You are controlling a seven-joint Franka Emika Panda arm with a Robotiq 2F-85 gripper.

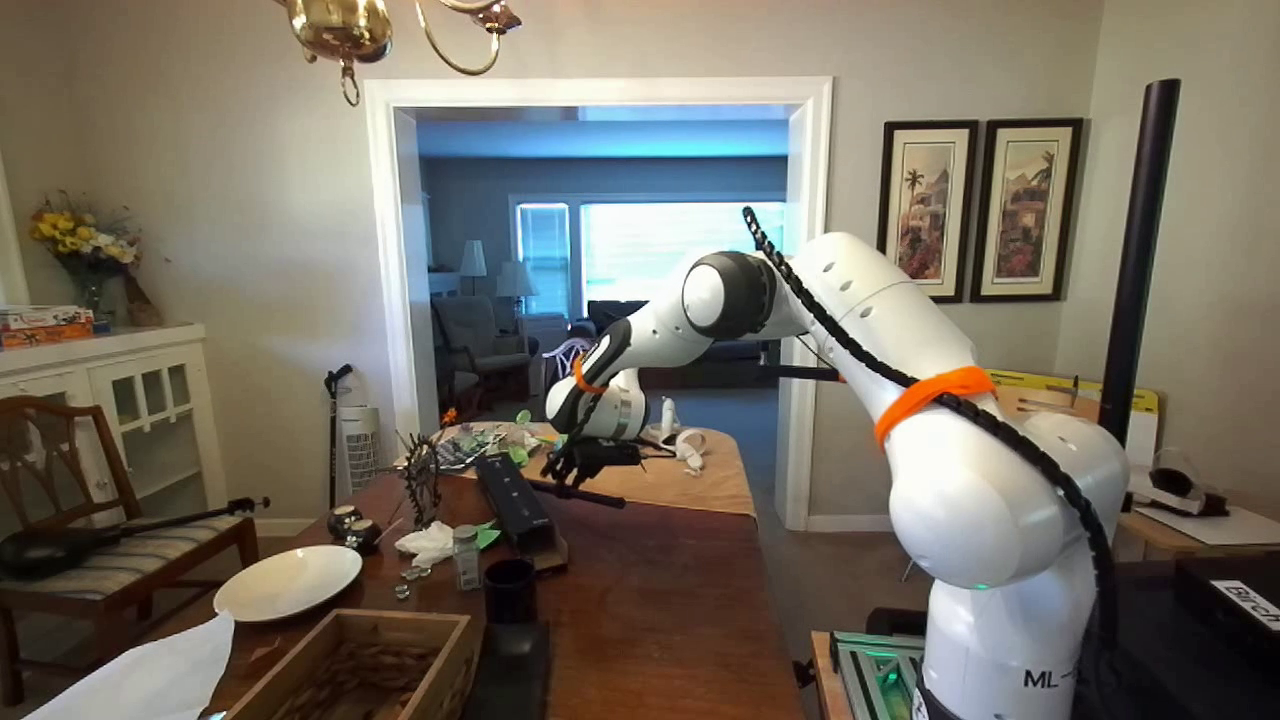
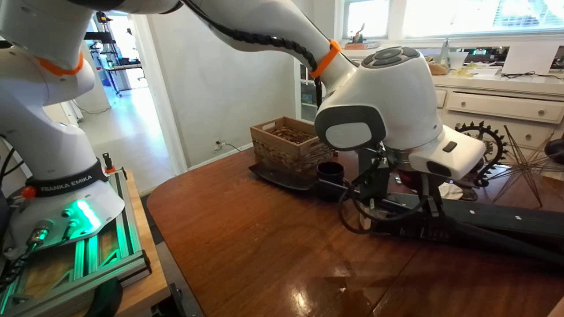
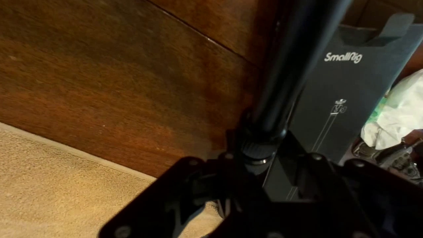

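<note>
Along the left of the desk (image 1: 650, 600), I see a white plate (image 1: 288, 585) in an exterior view, with a wooden-rimmed basket (image 1: 405, 630) just beside it. Moving rightward, a crumpled white wad (image 1: 428, 543), a clear jar (image 1: 467, 562) and a black mug (image 1: 510, 592) sit near one another. Next lies a long black box (image 3: 325, 82), lettered "SmallRig" in the wrist view. At its right, over the desk, I have the tool (image 3: 261, 150) closed around a slim black rod (image 3: 292, 66), one finger to either side. Through the wrist view the rod slants past the edge of the box, and from these angles I can't be sure whether the two touch. Farther right, a beige cover (image 1: 715, 485) spreads across the desk's far end.
</note>
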